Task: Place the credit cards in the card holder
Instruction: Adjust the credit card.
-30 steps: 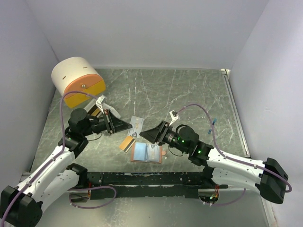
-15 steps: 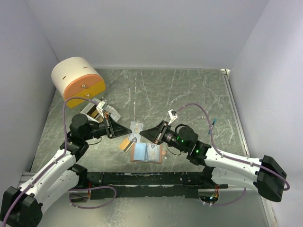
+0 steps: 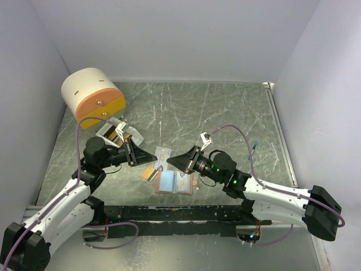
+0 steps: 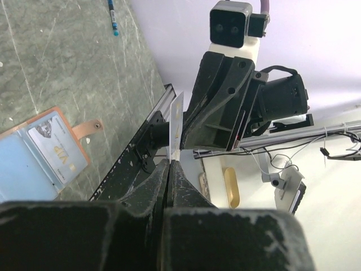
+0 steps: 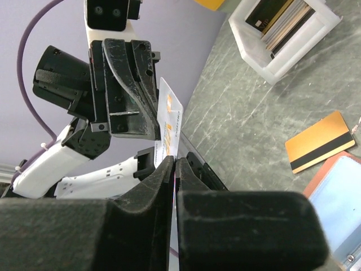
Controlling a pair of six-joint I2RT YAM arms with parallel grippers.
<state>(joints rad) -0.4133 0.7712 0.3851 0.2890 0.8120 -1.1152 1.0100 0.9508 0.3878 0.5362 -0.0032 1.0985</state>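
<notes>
My left gripper [image 3: 153,152] is clamped fully shut on one end of a pale card [image 3: 162,153] with orange marks; my right gripper [image 3: 171,160] is almost closed on the opposite end, so the two sets of fingertips meet nearly tip to tip with the card between them, above the middle of the table [image 3: 225,113]; in both wrist views the card stands edge-on out of my own fingers. The card holder [image 3: 175,182] lies open and flat on the table just near of the held card, pale blue inside facing up, one card [image 4: 56,149] in a pocket, its snap strap [image 4: 84,129] lying out to the right; an orange card [image 3: 150,172] with a dark stripe lies flat just left of it; further cards [image 5: 280,18] stand on edge in a white box [image 3: 115,134] at the far left.
</notes>
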